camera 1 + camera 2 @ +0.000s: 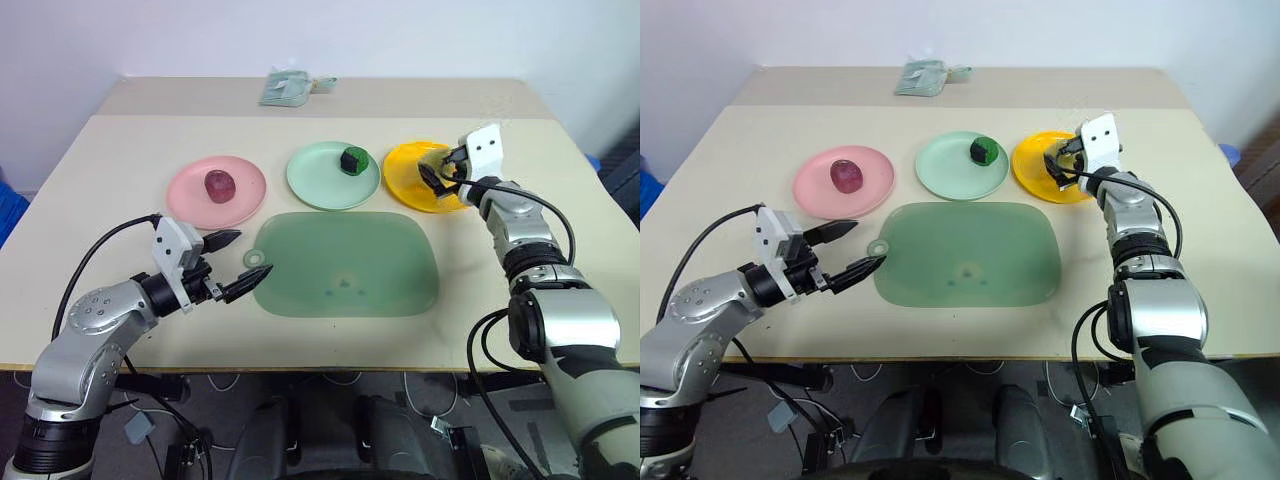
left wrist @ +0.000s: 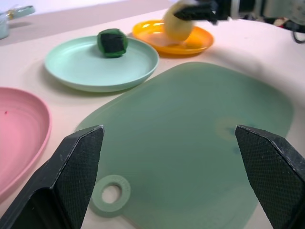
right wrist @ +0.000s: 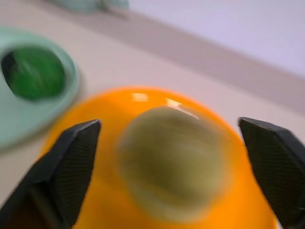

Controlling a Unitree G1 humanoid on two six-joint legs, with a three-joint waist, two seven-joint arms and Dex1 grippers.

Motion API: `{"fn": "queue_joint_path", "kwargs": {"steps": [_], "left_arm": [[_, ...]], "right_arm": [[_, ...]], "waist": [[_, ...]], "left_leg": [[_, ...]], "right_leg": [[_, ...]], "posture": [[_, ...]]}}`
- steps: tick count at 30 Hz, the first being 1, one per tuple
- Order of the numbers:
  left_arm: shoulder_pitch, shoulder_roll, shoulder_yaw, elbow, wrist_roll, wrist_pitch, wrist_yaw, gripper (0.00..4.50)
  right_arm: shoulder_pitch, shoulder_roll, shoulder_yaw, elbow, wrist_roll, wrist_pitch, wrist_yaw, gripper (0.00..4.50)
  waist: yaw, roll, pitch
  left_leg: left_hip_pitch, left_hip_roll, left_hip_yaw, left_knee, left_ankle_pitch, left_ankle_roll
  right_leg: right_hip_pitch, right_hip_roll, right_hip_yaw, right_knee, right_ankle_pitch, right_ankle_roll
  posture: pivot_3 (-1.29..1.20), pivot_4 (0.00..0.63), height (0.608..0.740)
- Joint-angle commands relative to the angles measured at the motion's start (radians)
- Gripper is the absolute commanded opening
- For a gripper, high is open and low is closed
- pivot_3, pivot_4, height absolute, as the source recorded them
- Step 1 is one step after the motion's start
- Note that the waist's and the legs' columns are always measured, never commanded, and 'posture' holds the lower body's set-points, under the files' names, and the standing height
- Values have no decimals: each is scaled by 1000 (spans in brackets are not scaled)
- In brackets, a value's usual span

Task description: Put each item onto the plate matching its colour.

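Three toy fruits are in view, and the pale yellow one [image 3: 174,164] is the one being let go at this moment: it is over the orange-yellow plate [image 1: 405,180], between the two fingers of the right gripper [image 1: 438,172], which stand wide apart on either side of it and do not seem to press it. Whether the fruit already rests on the plate or is just above it cannot be told for sure (its outline is smeared in the right wrist view). The dark green fruit [image 1: 352,159] lies on the mint green plate [image 1: 312,180] and the red-magenta ball [image 1: 219,184] on the pink plate [image 1: 190,200], so this looks like the last placing of the task. The large green tray [image 1: 345,265] in front of the plates is bare. The left gripper [image 1: 232,265] hovers near the tray's ringed corner, its fingers spread, holding nothing. The next move probably calls for drawing the right gripper back from the plate without knocking the yellow fruit off.
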Motion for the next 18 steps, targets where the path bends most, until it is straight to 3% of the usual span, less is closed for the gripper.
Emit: {"fn": "queue_joint_path", "kwargs": {"steps": [1,5,9,13,18], "left_arm": [[-13,-18,4,-49,55,-4,87,4500],[-26,-109,19,-18,98,-82,165,4500],[7,-95,10,-7,153,-121,150,4500],[58,-103,25,-15,145,-118,148,4500],[110,-91,43,-22,150,-150,123,4500]], "right_arm": [[-48,-2,-20,1,-10,-22,-12,4480],[-48,-18,-61,-37,29,-66,62,4480],[-4,-25,-117,-168,118,-78,230,4480],[280,-51,-121,-711,263,115,395,4480],[673,-140,-159,-1279,413,404,425,4480]], "waist": [[-1,0,0],[1,1,0],[4,1,1],[14,1,0],[18,2,1]], "left_leg": [[0,0,0,0,0,0],[0,0,0,0,0,0],[0,0,0,1,-1,3],[0,2,-2,1,-4,7],[-1,0,-2,1,-5,8]], "right_leg": [[0,0,0,0,0,0],[0,1,0,0,0,1],[0,4,0,1,2,4],[2,5,-1,0,2,4],[2,-2,-3,0,2,3]], "posture": [[0,150,740],[0,150,740],[0,150,740],[0,150,740],[0,150,740]]}}
